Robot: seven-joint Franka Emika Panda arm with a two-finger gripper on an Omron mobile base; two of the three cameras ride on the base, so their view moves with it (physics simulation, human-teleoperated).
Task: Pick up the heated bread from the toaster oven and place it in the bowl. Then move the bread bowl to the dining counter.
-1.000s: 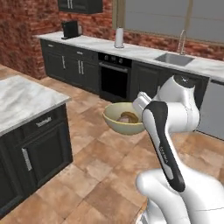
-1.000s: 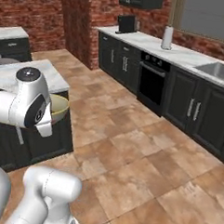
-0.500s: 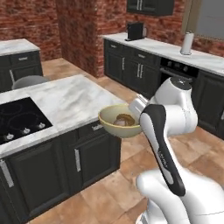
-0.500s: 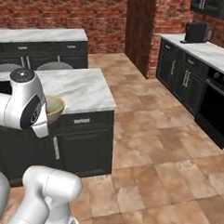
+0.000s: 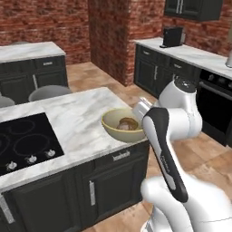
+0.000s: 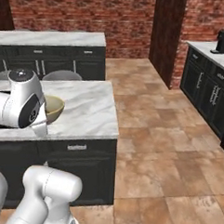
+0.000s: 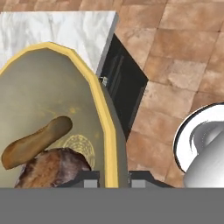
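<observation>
The tan-yellow bowl (image 5: pixel 118 123) hangs at the near right corner of the dining counter (image 5: pixel 74 117), over its marble edge; I cannot tell whether it touches the top. My gripper (image 7: pixel 113 180) is shut on the bowl's rim, one fingertip inside and one outside. In the bowl (image 7: pixel 41 94) lies the golden-orange heated bread (image 7: pixel 37 142), leaning on a darker brown lumpy piece (image 7: pixel 52 168). From the right base view the bowl (image 6: pixel 55 107) peeks out behind my arm above the dining counter (image 6: pixel 88 108). The toaster oven is out of view.
A black cooktop (image 5: pixel 22 142) is set into the island's left part. Two grey stools (image 5: pixel 45 93) stand behind the island. A brick pillar (image 5: pixel 113 36) and a wall counter with a black appliance (image 5: pixel 172 36) and a built-in oven (image 5: pixel 217 106) lie beyond open tiled floor (image 6: pixel 168 135).
The whole picture has shifted as the base turned from the wall counter to the island. The bowl stays in my shut gripper and now hangs at the island's corner.
</observation>
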